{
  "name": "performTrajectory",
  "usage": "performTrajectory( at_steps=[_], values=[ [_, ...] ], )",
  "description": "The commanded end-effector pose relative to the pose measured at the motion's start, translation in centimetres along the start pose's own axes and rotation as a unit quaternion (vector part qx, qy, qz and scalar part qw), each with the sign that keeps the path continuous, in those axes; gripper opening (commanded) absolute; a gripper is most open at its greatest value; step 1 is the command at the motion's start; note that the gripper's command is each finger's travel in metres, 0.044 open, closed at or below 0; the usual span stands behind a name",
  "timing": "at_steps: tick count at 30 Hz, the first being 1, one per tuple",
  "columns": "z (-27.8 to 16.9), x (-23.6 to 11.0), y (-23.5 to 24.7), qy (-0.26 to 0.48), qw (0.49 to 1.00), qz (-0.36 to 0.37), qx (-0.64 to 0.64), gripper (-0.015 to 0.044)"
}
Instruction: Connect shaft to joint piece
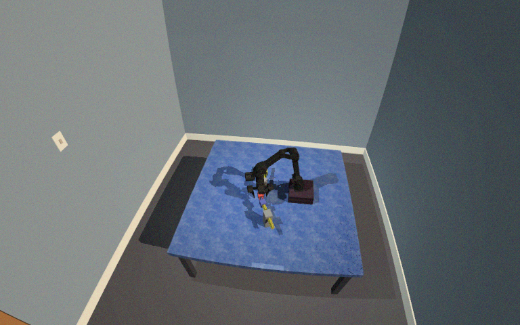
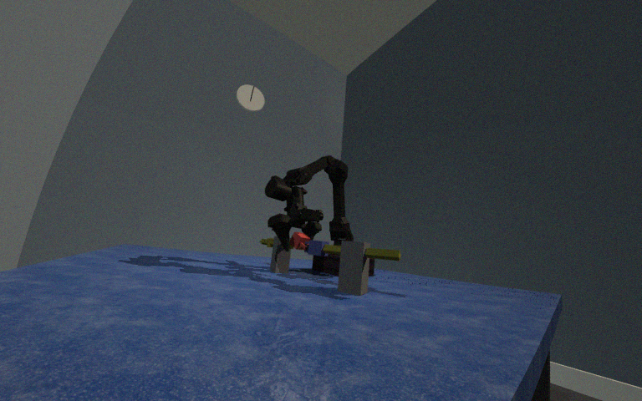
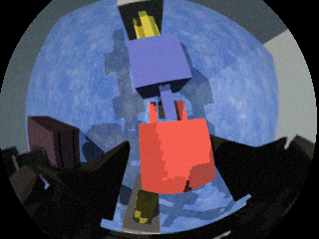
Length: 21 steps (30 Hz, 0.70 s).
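Because the joint looks lined up with the second shaft, the jaws stand wide apart on either side of it, holding nothing; that fits the step of letting go.

In the side view, going left to right across the middle of the frame: a short yellow stub of the second shaft (image 2: pixel 266 241) pokes out left of a grey block (image 2: pixel 280 261). Next comes the black gripper (image 2: pixel 297 235), hanging over the line of parts with one finger left of the joint and one behind it. Between them sits the red joint (image 2: pixel 299 240), then a blue piece (image 2: pixel 316 247), then the fixed shaft (image 2: pixel 381 254), which passes through a taller grey block (image 2: pixel 354 274) and sticks out to the right. The blocks keep both shafts raised off the blue table (image 2: pixel 189 331).

In the wrist view the parts run bottom to top through the centre of the frame. The red joint (image 3: pixel 175 154) fills the middle, its two prongs pointing up toward the blue piece (image 3: pixel 159 63); a narrow blue tongue reaches down between the prongs. The long axis looks nearly straight, leaning slightly to the upper left. The dark fingers flank the joint, apart from it.

By my judgement, the shaft push comes next.
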<state>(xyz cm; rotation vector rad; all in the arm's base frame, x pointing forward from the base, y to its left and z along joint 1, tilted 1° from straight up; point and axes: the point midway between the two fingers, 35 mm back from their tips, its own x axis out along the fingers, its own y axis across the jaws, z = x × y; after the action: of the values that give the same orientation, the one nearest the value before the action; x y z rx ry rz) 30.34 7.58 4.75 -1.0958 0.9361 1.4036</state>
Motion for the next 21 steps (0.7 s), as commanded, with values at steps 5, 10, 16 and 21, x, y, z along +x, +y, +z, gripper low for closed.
performTrajectory(
  at_steps=[5, 10, 16, 21],
  values=[
    [0.0, 0.0, 0.0, 0.000, 1.000, 0.000, 0.000, 0.0440],
    [0.2, -0.8, 0.0, 0.039, 0.999, 0.003, 0.001, 0.0440],
    [0.6, -2.9, 0.0, 0.123, 0.992, -0.004, 0.002, 0.0440],
    [0.6, -3.0, 0.0, 0.126, 0.992, -0.004, 0.002, 0.0440]
  ],
)
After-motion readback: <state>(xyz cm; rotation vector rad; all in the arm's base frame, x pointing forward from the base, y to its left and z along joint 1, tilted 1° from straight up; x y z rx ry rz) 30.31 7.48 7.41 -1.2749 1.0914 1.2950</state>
